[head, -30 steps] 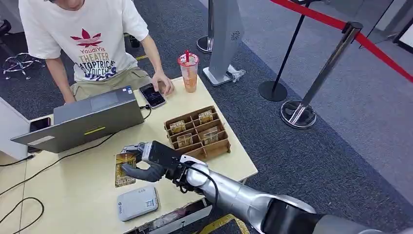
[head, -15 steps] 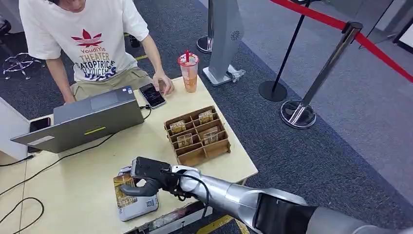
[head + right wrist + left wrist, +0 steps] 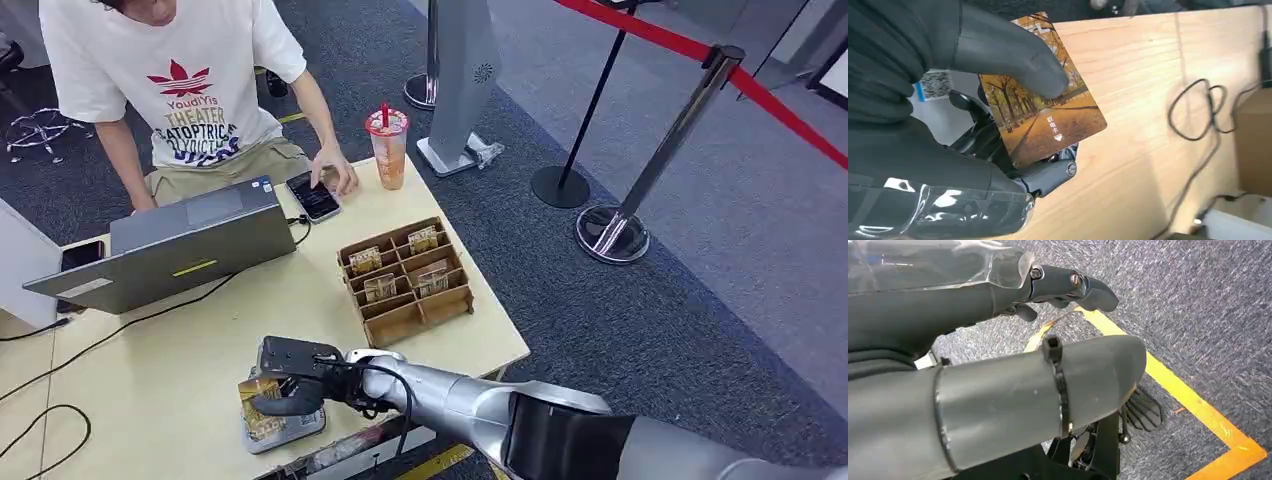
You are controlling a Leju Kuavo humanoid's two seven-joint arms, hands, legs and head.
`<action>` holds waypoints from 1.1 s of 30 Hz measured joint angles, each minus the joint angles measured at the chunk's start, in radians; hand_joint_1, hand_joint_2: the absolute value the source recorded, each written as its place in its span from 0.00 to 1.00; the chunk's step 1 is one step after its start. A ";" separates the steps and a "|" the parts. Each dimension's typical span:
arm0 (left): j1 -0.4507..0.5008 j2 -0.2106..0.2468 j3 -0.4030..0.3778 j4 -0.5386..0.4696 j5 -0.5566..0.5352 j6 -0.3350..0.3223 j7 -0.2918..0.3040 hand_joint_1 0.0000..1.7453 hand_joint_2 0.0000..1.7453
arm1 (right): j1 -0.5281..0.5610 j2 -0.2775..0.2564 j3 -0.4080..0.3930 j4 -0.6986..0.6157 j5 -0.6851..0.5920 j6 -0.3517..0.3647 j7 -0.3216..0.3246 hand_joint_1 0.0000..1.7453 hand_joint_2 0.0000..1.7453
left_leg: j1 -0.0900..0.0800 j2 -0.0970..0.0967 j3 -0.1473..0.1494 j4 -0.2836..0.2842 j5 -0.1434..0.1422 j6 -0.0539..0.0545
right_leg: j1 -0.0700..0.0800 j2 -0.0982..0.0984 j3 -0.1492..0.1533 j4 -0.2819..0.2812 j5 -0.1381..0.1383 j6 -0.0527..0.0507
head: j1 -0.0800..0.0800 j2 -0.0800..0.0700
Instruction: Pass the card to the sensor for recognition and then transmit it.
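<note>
Head view gives us the right hand (image 3: 290, 385) low over the near edge of the table (image 3: 160, 400), at about 7 o'clock from the brown divided tray (image 3: 405, 280). It grips the card (image 3: 258, 405), which sits above the pale grey sensor (image 3: 290, 428), either touching it or just clear of it; we cannot tell which.

Right wrist view shows the grip closely: the thick thumb (image 3: 1008, 55) presses on the printed autumn-tree face of the card (image 3: 1048, 117) and darker fingers (image 3: 1048, 175) back it from underneath, so one end is pinched and the far end juts free. The sensor (image 3: 935, 85) shows beside the card as a pale surface with a code label.

We judge the card light, thin and stiff, with a glossy face that could slide under the thumb. A flat thumb-against-finger pinch at one end, as it is held now, suits it, and keeps most of the face open for the reader and for someone to take.

As for containers, the tray has several compartments: those at its 12 o'clock end each hold a small card-like item standing up, while the ones at its 6 o'clock end look empty. A plastic cup (image 3: 387, 145) with an orange drink and a straw stands at the table's far edge.

Left wrist view has the left hand (image 3: 1068, 287) hanging over grey carpet, fingers curled in on nothing.
</note>
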 joint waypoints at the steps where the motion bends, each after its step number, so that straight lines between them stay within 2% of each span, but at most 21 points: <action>1: 0.000 0.000 0.000 0.000 -0.002 0.000 -0.001 0.00 0.00 | 0.000 0.002 0.002 0.016 -0.009 -0.007 0.002 1.00 1.00 | 0.000 0.000 0.000 0.000 0.000 0.000 | 0.000 0.000 0.000 0.000 0.000 0.000 | 0.000 0.000; 10: 0.000 0.000 0.000 0.000 -0.015 -0.014 -0.009 0.00 0.00 | -0.007 0.003 0.004 0.098 -0.032 -0.034 0.024 1.00 1.00 | 0.000 0.000 0.001 0.000 0.000 0.000 | 0.000 0.000 0.000 0.000 0.000 0.000 | 0.000 0.000; 21: 0.000 0.002 0.000 0.000 -0.023 -0.020 -0.009 0.00 0.00 | -0.016 0.002 0.000 0.132 -0.045 -0.056 0.021 1.00 1.00 | 0.000 0.001 0.004 0.000 0.000 0.000 | 0.000 0.000 0.003 0.000 0.000 0.000 | 0.000 0.000; 33: 0.000 0.005 0.000 0.000 -0.021 -0.021 0.005 0.00 0.00 | -0.018 0.002 -0.026 0.149 -0.086 -0.031 0.018 1.00 1.00 | 0.000 0.000 0.005 0.000 0.000 0.000 | 0.000 0.000 0.004 0.000 0.000 0.000 | 0.000 0.000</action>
